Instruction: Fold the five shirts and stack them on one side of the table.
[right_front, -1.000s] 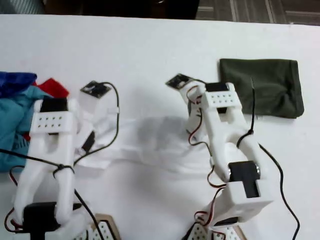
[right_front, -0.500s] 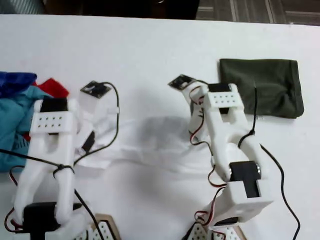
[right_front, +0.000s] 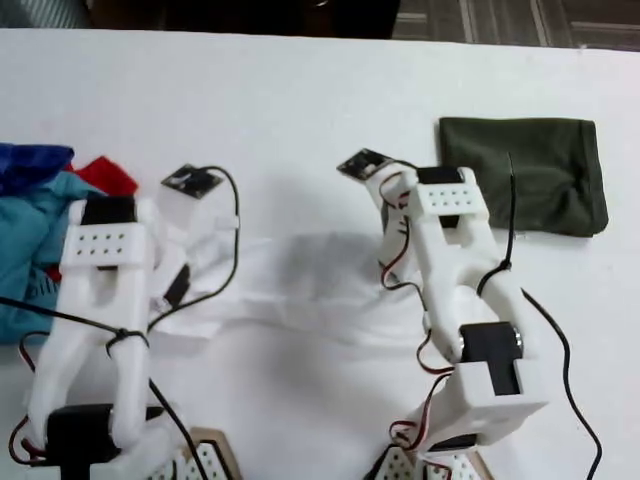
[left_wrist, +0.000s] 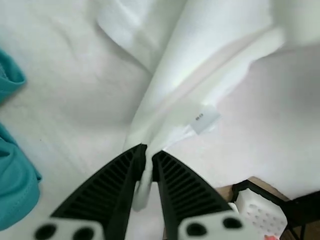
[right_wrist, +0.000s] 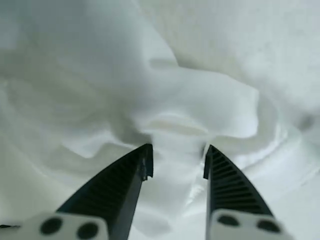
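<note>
A white shirt lies stretched and crumpled across the middle of the table, between my two arms. My left gripper is shut on an edge of the white shirt, low over the table. My right gripper is at the shirt's other end, with its fingers open over the white shirt. A dark green shirt lies folded at the far right. Teal, blue and red shirts are heaped at the left edge.
The teal shirt lies close beside my left gripper. Bare white table stretches across the far side. Both arm bases and their cables stand along the near edge.
My right arm has shifted slightly to the right, toward the green shirt. The left arm has kept still.
</note>
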